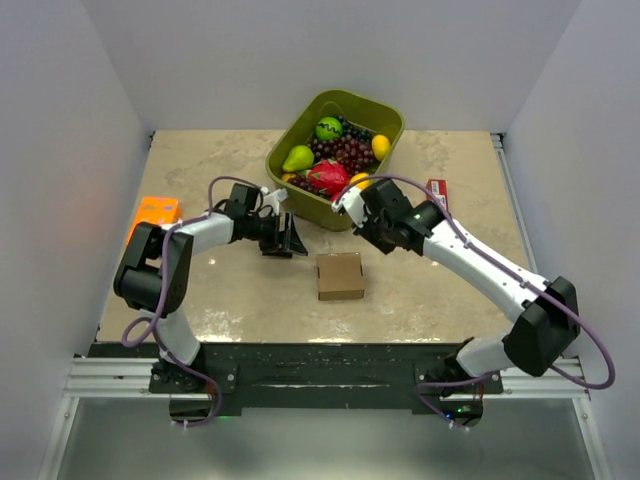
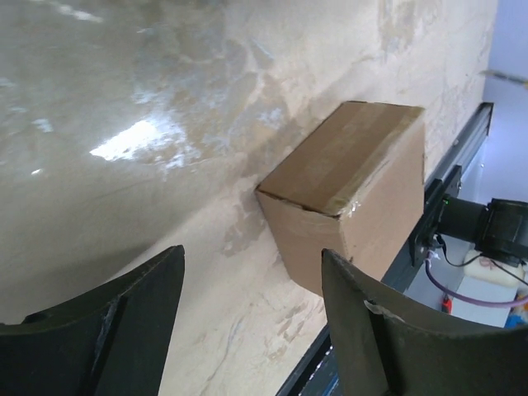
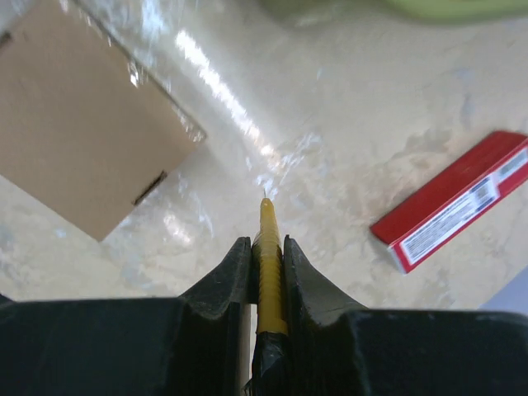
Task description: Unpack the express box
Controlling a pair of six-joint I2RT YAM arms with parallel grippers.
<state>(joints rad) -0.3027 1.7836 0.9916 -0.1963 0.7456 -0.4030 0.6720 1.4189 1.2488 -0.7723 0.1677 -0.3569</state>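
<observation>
Two arms reach in over the marbled table [image 1: 430,300] from the near edge. The express box [image 1: 340,276] sits flat on the table near the middle, between the arms, with its flaps closed and a strip of clear tape along the top seam. Nothing touches it.

The left gripper [image 1: 285,240] hangs just to the left of the box and a little beyond it, its jaws spread wide with nothing between them. From the left wrist, the left gripper [image 2: 252,256] frames bare tabletop and the box [image 2: 346,190] stands apart ahead of the fingers.

The right gripper [image 1: 352,200] is beyond the box, close to the near wall of the green tub [image 1: 385,120] of fruit. Its jaws are pressed onto a slim yellow tool [image 3: 266,219] whose pointed tip sticks out past the fingertips, above the table. In that wrist view the box [image 3: 82,124] lies to the left and a red packet [image 3: 454,202] to the right, both apart from the tip.

An orange tray [image 1: 155,212] lies by the left wall
</observation>
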